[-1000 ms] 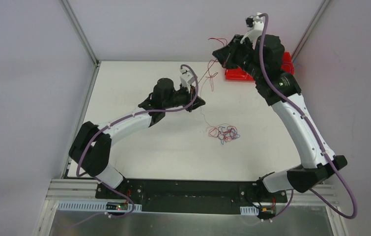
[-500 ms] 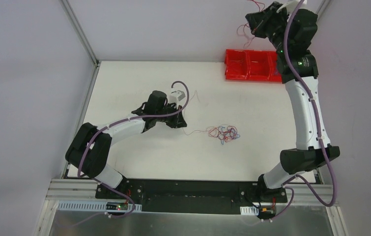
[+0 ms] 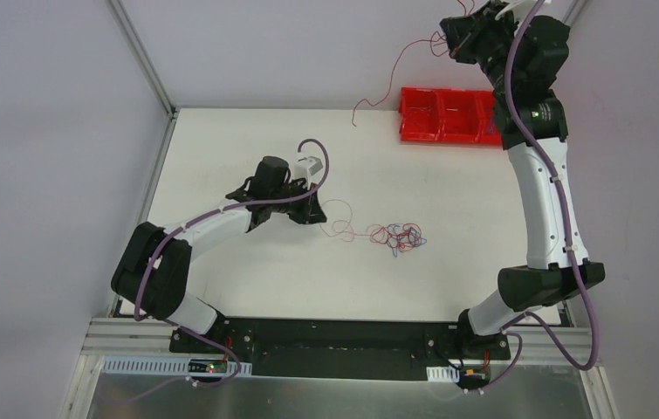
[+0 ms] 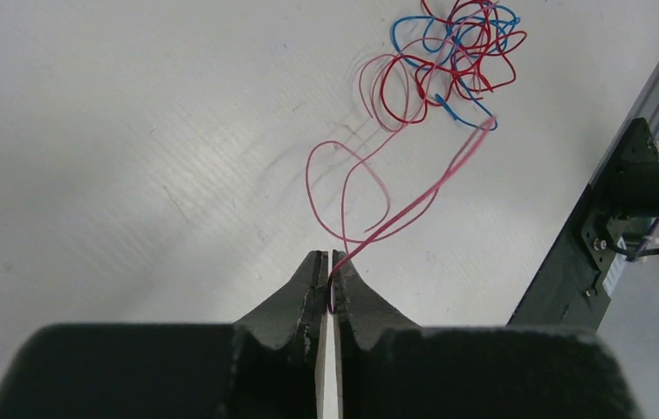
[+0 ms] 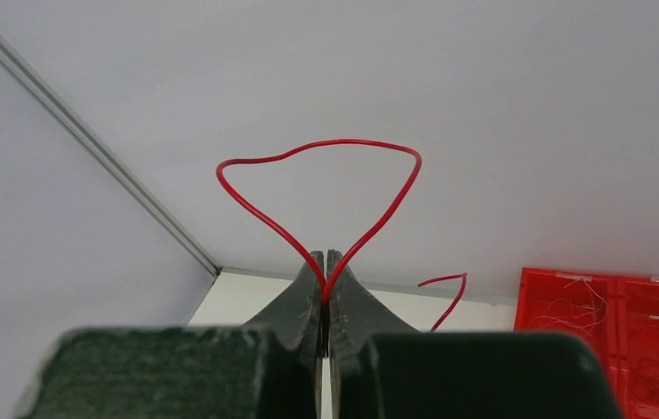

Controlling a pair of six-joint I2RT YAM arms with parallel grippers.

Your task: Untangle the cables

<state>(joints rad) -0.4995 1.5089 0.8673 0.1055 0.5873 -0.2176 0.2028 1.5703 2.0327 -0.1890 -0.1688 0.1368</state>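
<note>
Top external: left end effector is pinching strand leading right into cables. Aloft, right end effector is clamping red wire.

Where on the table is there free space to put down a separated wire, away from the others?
Free: the far-left corner of the table, behind the left gripper; the near strip between the tangle and the black base plate; the stretch between the tangle and the red bin. Crowded: from the left gripper to the tangle, where its pink wire loops.
</note>
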